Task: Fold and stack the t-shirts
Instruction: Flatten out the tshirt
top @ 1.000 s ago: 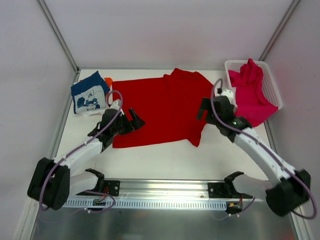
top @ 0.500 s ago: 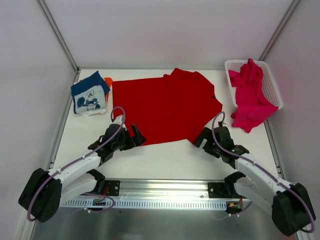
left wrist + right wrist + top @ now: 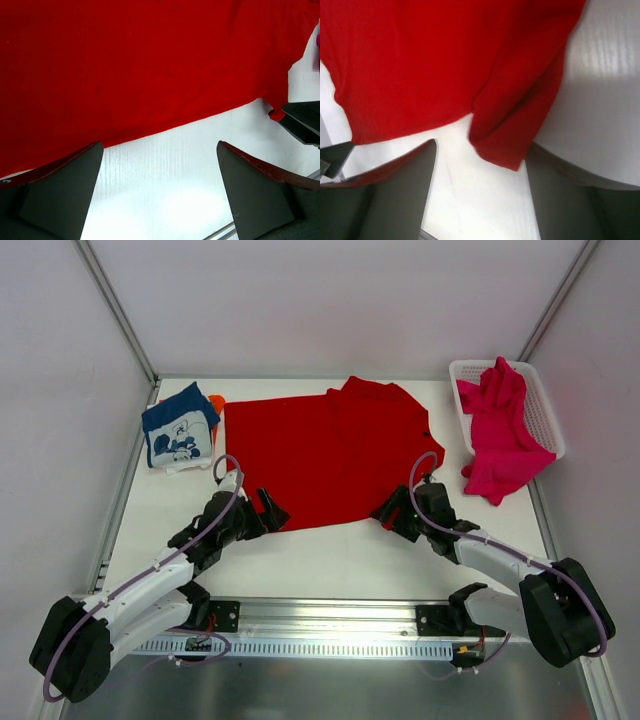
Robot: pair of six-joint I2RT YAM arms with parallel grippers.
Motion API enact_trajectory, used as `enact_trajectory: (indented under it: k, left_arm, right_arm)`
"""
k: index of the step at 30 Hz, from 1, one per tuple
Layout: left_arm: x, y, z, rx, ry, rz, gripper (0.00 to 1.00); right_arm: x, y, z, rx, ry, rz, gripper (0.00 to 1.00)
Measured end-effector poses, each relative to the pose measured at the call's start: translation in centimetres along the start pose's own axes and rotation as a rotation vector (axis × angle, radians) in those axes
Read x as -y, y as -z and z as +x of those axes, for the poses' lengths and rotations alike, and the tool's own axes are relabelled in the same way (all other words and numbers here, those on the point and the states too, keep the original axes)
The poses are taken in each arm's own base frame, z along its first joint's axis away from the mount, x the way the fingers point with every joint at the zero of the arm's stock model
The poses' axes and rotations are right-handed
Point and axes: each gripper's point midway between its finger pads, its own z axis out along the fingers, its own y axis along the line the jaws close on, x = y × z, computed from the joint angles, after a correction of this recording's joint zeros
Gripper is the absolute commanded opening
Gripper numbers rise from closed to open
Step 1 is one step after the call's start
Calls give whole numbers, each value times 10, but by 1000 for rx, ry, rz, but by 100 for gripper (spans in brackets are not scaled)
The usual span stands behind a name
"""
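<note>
R end effector (image 3: 391,515) nearer, wide; L end effector (image 3: 272,511) wide; 4 tees (image 3: 320,450).

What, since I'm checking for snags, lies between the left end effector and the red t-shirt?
Only bare white table; the left wrist view shows the open left end effector just short of the red t-shirt's near hem.

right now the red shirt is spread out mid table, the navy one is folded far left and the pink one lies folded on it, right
No: the pink one hangs crumpled from the white basket at far right, per the top view. The red shirt and navy one are as stated.
</note>
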Motion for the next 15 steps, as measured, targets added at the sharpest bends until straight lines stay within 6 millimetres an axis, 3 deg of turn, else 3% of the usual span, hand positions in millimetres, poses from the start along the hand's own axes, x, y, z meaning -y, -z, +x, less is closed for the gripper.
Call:
enact_trajectory:
  k: [1,2,3,11,15]
  left_arm:
    - [-1,0,0,-1,0,-3,99]
    - [-1,0,1,-2,0,-6,99]
    - [-2,-1,1,-4,0,-10,99]
    - [-20,-10,12,-44,-14,-85,99]
    - [-24,-16,17,-63,-15,-103,99]
  right_arm:
    - [2,0,1,-2,-3,10,54]
    - [6,1,1,-1,-1,25,12]
    - [9,2,3,-4,-2,40,1]
    - [31,19,-2,41,10,153,0]
    - [21,26,-19,70,55,200,0]
